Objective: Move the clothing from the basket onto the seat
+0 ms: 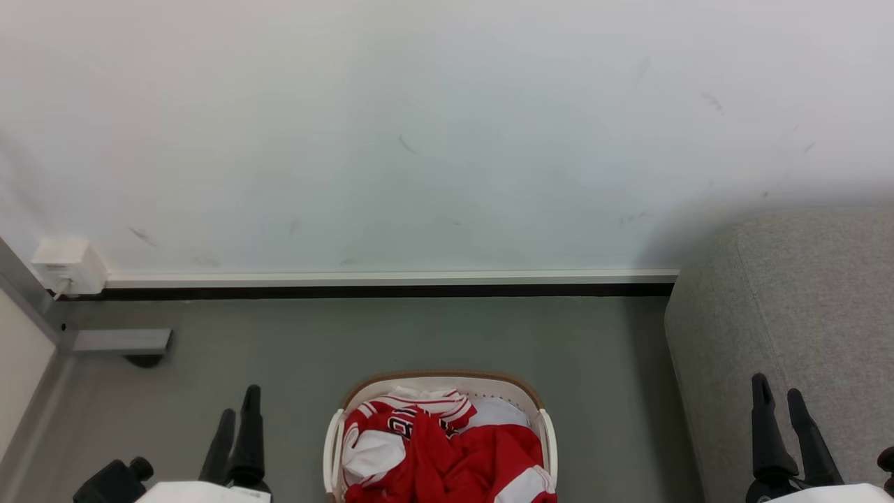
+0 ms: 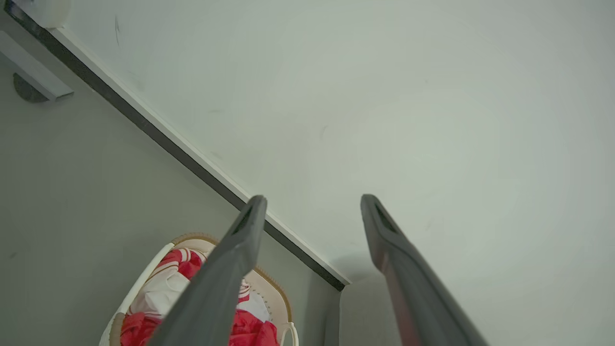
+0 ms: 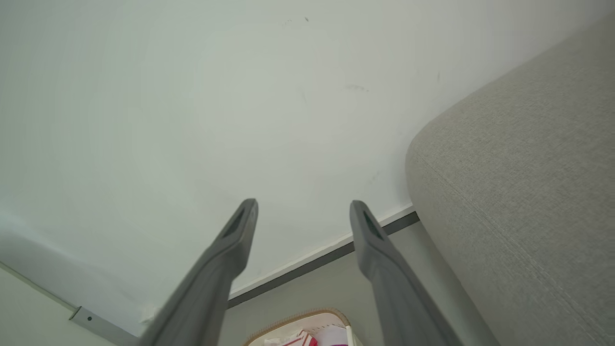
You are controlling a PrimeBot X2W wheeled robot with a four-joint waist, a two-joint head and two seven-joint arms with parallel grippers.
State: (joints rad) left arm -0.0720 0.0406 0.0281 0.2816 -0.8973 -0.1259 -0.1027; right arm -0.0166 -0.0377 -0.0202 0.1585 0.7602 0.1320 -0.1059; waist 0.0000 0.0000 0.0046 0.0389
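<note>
Left tool: long dark fingers spread wide, nothing between them. It hangs over the floor left of the basket, apart from it.

Basket: oval, cream plastic, perforated sides, brown woven-look rim. It stands on the grey floor, well off the floor's wall-side edge, between the two tools and near the seat's left end without touching it.

Clothing: all inside the basket, heaped to about rim height. Bright red sports fabric with white stripes and bands, and black-and-white lettering on the piece toward the left. A white piece shows at back right.

Handling, as a guess:
- Light, limp and not stiff; it will drape and trail when lifted.
- Looks like smooth synthetic, so a thin pinch may slip.
- The pieces lie tangled, so pulling one may drag another or shift the light basket.
- Not fragile.
- Best hold is a thick bunched fold on top of the red heap near the middle, not a striped edge.

Seat: large grey sofa in coarse woven cloth with a rounded corner, soft-looking, backed against the white wall.

Right tool: fingers parted wide and empty, seen against the seat's side face. It does not touch the fabric.
</note>
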